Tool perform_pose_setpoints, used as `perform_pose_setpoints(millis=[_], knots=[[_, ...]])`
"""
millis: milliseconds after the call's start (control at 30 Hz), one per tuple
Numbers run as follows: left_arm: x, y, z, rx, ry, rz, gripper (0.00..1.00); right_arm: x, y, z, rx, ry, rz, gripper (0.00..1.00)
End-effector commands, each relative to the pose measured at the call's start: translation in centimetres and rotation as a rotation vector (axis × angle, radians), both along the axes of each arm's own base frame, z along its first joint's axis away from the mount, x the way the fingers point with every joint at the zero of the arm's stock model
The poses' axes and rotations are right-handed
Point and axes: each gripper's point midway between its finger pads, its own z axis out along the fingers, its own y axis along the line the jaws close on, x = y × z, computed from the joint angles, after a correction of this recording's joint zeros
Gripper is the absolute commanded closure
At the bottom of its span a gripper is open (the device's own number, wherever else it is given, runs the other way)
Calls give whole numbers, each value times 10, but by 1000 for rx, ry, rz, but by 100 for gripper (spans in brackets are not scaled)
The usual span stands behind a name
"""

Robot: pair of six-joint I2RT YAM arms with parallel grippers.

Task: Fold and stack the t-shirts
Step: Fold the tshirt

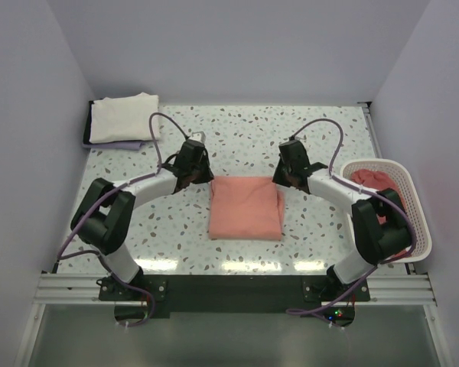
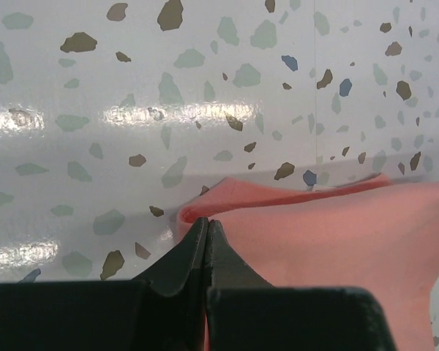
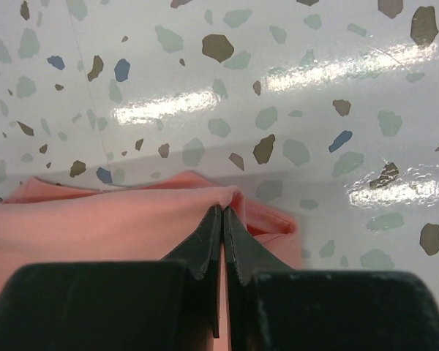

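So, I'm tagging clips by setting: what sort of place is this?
Likely a lab test cell: plain walls box in a speckled table, with left arm and right arm bolted to a metal rail.

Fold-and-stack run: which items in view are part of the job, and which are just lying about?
Job: folded salmon-pink cotton t-shirt, corners pinched by left gripper and right gripper; folded cream-white t-shirt; crumpled dark pink-red t-shirt.
Lying about: white plastic lattice basket holding the red one; speckled terrazzo table.
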Motion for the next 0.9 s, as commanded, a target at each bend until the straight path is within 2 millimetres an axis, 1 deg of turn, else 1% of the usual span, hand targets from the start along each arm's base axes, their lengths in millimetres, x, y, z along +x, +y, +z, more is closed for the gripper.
perform_pose_setpoints(millis=[0,100,200,267,300,367,400,467,533,567,600,633,667,700,733,767,800,833,867], knots=[[15,7,34,-22,-67,6,100,8,-16,21,-39,-73,-46,100],[16,11,31,-29,-54,9,100,9,-18,18,-41,-67,-49,100],[22,13,27,-36,-45,16,100,12,-19,13,-37,-53,-54,100],[28,11,20,-49,-24,1,100,18,-20,11,-28,-51,-59,100],[30,10,18,-51,-14,-6,100,20,-20,7,-27,-39,-58,100],[40,7,14,-55,-13,-11,100,27,-22,6,-33,-34,-63,100],[46,5,11,-57,-7,-16,100,29,-22,-3,-34,-12,-63,100],[49,5,9,-60,6,-18,100,36,-21,-3,-28,-4,-56,100],[55,5,12,-68,-2,-14,86,42,-21,-8,-35,13,-51,98],[57,5,15,-72,-7,-12,78,43,-21,-9,-35,20,-47,96],[57,5,18,-76,-14,-11,65,42,-22,-10,-39,34,-47,92],[59,8,26,-78,-31,-3,59,45,-23,-7,-43,28,-43,89],[58,9,29,-75,-38,0,54,45,-23,-4,-45,25,-40,84],[58,11,34,-72,-46,6,53,43,-24,-2,-51,27,-37,73],[56,14,42,-70,-64,14,52,42,-25,1,-55,24,-32,68],[54,16,46,-71,-71,18,52,41,-25,10,-51,8,-28,63],[51,16,50,-81,-77,24,52,38,-27,13,-55,9,-30,58],[43,15,56,-98,-84,12,52,35,-28,16,-58,5,-26,56],[40,13,60,-114,-98,5,52,31,-29,26,-54,-8,-26,53]])
